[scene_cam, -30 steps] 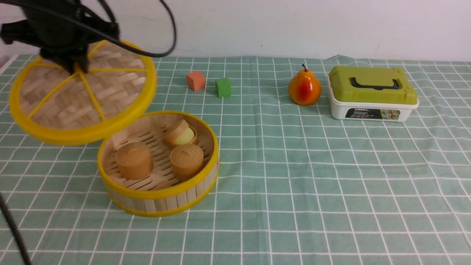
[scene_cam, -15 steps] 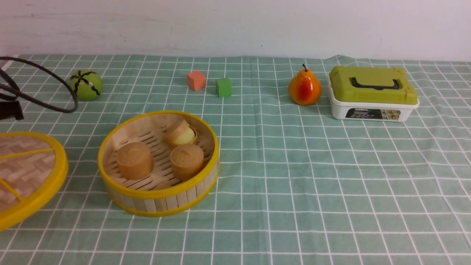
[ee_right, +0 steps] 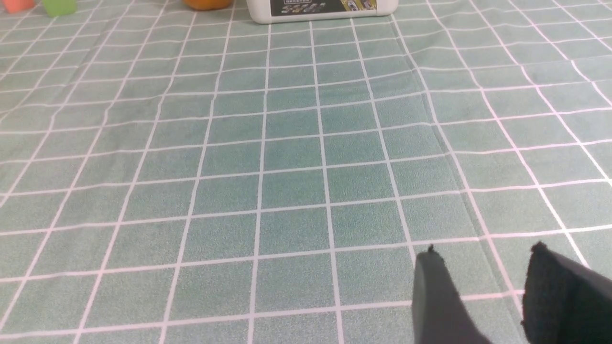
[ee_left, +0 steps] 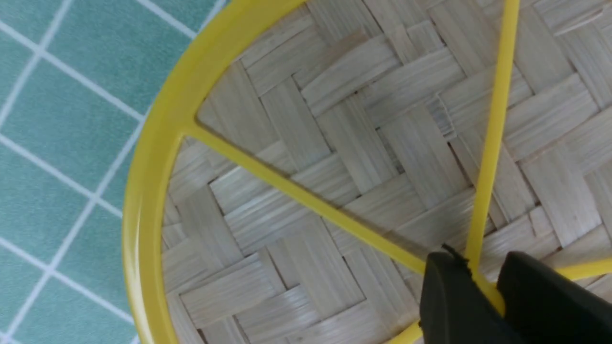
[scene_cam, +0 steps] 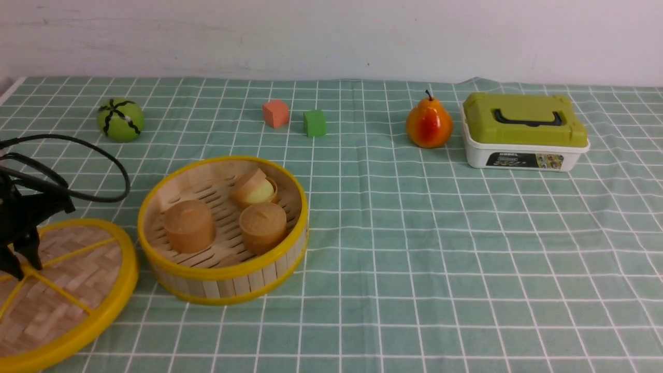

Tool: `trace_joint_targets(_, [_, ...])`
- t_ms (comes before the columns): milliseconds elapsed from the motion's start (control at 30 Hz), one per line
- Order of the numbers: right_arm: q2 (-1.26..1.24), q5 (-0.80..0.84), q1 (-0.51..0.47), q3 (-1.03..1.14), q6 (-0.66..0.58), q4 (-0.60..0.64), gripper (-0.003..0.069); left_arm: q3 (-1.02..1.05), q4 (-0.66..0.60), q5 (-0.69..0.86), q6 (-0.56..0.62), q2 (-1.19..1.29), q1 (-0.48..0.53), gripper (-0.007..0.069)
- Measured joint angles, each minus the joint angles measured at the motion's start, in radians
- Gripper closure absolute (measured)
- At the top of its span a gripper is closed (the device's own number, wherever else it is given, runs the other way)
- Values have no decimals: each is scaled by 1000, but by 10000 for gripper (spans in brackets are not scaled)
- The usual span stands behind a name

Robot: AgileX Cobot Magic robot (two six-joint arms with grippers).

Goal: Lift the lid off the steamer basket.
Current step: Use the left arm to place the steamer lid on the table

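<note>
- The lid (scene_cam: 62, 290) has swung back in from the left edge of the front view. Half a second ago only a slice of it showed there, and a second ago it was high over the back of the steamer basket (scene_cam: 222, 272).
- It now sits low at the basket's left, near the table's front edge. Their rims are close, with a strip of cloth between; I can't tell whether it touches the tablecloth (scene_cam: 414, 259) yet.
- The left gripper (scene_cam: 20, 267) pinches the yellow hub where the spokes meet, jaws drawn narrow on it (ee_left: 483, 286). Gripped at the centre, the disc looks close to level.
- The basket stands open, three round tan cakes (scene_cam: 189, 226) on its slatted floor. By my reckoning the job isn't done yet; the letting go is still to come.
- The right gripper (ee_right: 485, 255) waits over bare cloth, jaws apart, nothing in them.
- Farther back are a green ball (scene_cam: 120, 119), a pink cube (scene_cam: 275, 113), a green cube (scene_cam: 314, 123), a pear (scene_cam: 429, 123) and a white box (scene_cam: 523, 153), all well clear. Only the basket wall is near enough to bump.
</note>
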Motion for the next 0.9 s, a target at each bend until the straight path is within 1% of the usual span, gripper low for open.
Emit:
trace_joint_targets(233, [0, 0, 0, 0, 0, 0, 417, 3, 23, -45, 0, 45, -79, 515])
trace_joint_targets(367, [0, 0, 0, 0, 0, 0, 417, 3, 20, -96, 0, 46, -134, 515])
trace_joint_targets(767, [0, 0, 0, 0, 0, 0, 417, 3, 7, -118, 0, 47, -145, 514])
trace_joint_targets(833, [0, 0, 0, 0, 0, 0, 417, 3, 7, -118, 0, 47, -145, 505])
trace_joint_targets(900, [0, 0, 0, 0, 0, 0, 417, 3, 3, -118, 0, 47, -145, 438])
